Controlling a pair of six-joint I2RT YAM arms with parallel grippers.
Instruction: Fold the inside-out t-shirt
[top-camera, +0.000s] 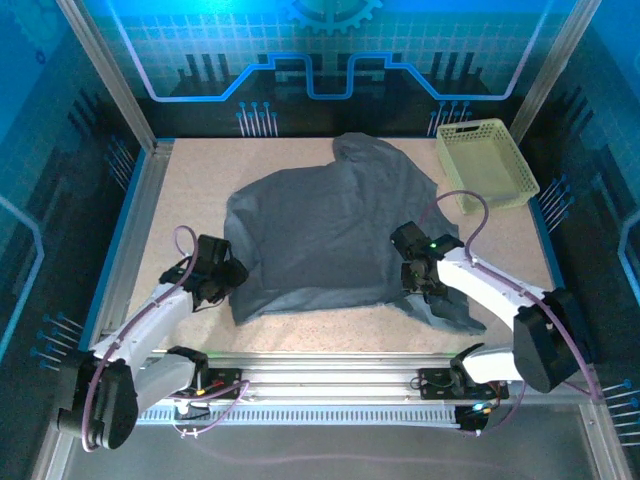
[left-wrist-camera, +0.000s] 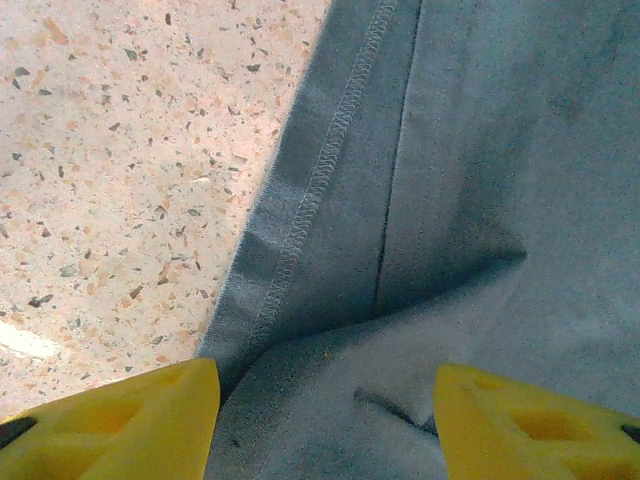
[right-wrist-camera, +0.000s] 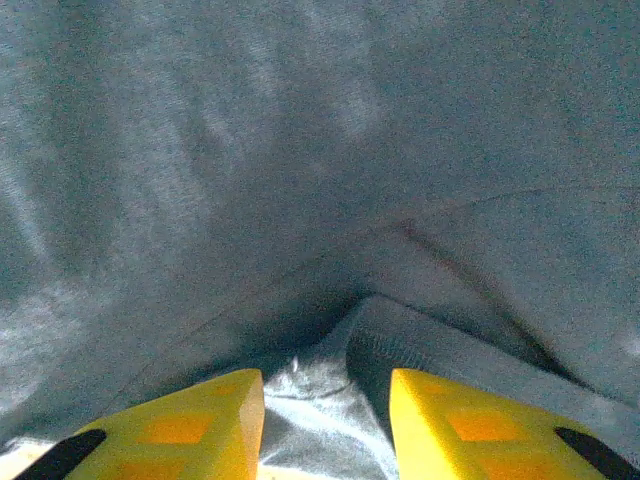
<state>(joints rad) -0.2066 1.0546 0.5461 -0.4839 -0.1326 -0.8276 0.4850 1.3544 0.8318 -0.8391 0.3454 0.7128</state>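
The inside-out t-shirt (top-camera: 330, 230), dark slate-grey, lies spread over the middle of the table, with one part trailing toward the front right. My left gripper (top-camera: 232, 272) sits at its left edge. In the left wrist view the stitched hem of the t-shirt (left-wrist-camera: 330, 170) runs ahead, and the left gripper (left-wrist-camera: 328, 385) stands open, its yellow fingers wide apart over a flat fold. My right gripper (top-camera: 412, 280) rests on the shirt's lower right. In the right wrist view the right gripper (right-wrist-camera: 325, 385) is closing on a bunched ridge of the t-shirt (right-wrist-camera: 300, 150), which touches both fingers.
A pale yellow-green plastic basket (top-camera: 487, 165) stands at the back right corner, just off the shirt. Bare speckled tabletop (top-camera: 190, 200) lies to the left of the shirt and shows beside the hem (left-wrist-camera: 120, 150). Metal frame rails border the table.
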